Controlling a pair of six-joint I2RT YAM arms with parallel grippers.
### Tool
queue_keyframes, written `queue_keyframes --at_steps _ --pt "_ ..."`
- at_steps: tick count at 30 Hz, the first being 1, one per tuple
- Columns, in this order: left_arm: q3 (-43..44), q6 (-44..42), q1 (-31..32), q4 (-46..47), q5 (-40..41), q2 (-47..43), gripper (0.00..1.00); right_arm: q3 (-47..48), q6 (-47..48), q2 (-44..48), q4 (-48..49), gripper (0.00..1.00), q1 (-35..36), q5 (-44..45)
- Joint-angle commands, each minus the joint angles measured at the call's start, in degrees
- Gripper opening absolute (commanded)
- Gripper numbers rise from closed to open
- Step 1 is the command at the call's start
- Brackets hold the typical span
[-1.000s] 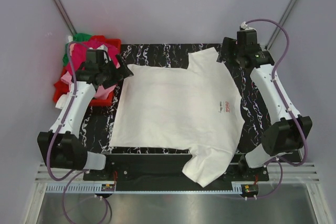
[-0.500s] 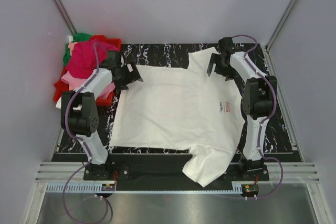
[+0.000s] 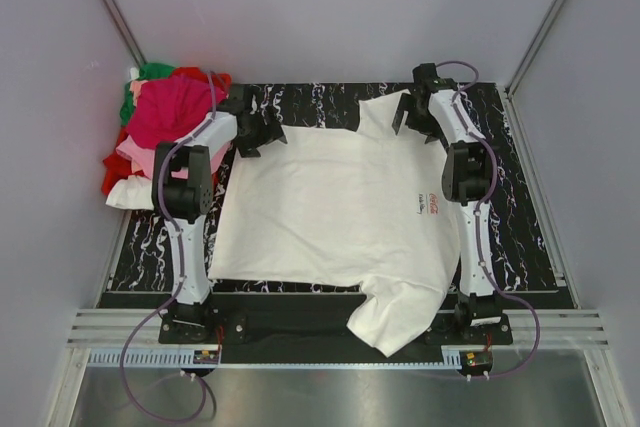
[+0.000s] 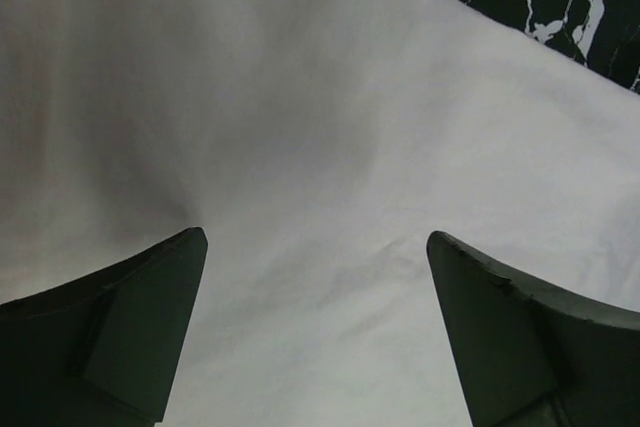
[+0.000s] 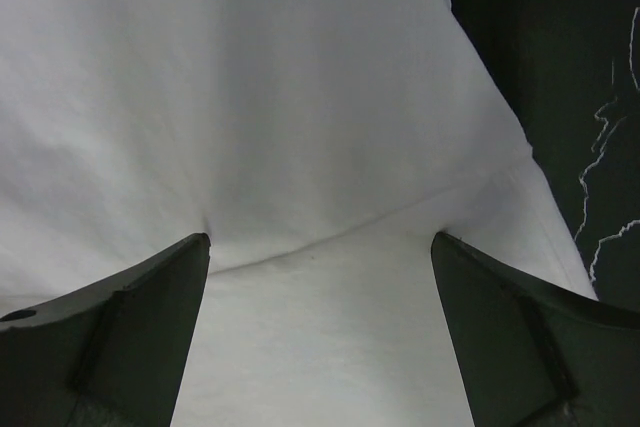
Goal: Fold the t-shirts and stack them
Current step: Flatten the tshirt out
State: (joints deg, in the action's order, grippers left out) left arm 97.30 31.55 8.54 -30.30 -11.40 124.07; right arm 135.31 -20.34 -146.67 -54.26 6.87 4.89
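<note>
— Well, from our near edge: the white t-shirt (image 3: pixel 340 207) lies flat on the counter (image 3: pixel 510 237), its near sleeve (image 3: pixel 395 322) drooping over the near rim, right of middle.
— Its long axis?
— Left to right, we judge: hem on the left, collar end on the right, the small red logo (image 3: pixel 432 205) close to the right side.
— Where are we reaching?
— To the shirt's far edge, with both arms. Our left fingers (image 4: pixel 120 337) are spread wide over the far left hem corner, white cloth filling the gap, nothing gripped. Our right fingers (image 5: pixel 130 337) stand just as wide over the far sleeve (image 3: pixel 385 107), its seam crossing the gap; nothing pinched there either.
— Touching the cloth?
— We cannot tell; it lies right under the tips.
— What does the coming move turn on?
— The far edge lies directly below both pairs, and the rest of the shirt stretches toward us. We judge the next step is to slide the shirt away toward the back of the counter, fingers still open. Each arm is nearest its own end.
— Beyond that?
— The pile of coloured t-shirts (image 3: pixel 165 117) sits at the far left, just beside our left arm (image 3: pixel 190 177).
</note>
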Motion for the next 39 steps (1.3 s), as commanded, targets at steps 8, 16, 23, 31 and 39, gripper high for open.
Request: queue_keyframes --at_steps 8,16,23,31,39 --pt "10.1 1.2 -0.1 -1.1 0.6 7.7 0.99 14.4 -2.7 -10.6 -2.4 1.0 -5.5 -3.6" --pt "25.0 2.6 -0.1 -5.7 0.0 16.4 0.99 20.0 -3.5 -13.8 7.9 1.0 -6.5 -8.6" --pt "32.3 5.0 -1.0 -8.3 -0.6 17.0 0.99 21.4 -3.8 -13.5 19.9 1.0 -6.5 -13.7" --pt "19.1 3.1 -0.8 -8.9 0.3 -5.3 0.99 -0.9 -2.1 9.2 19.5 1.0 -6.5 -10.9" --pt "-13.1 -1.8 1.2 -4.0 5.5 -37.3 0.99 -24.9 -1.3 42.0 10.4 1.0 -5.6 1.7"
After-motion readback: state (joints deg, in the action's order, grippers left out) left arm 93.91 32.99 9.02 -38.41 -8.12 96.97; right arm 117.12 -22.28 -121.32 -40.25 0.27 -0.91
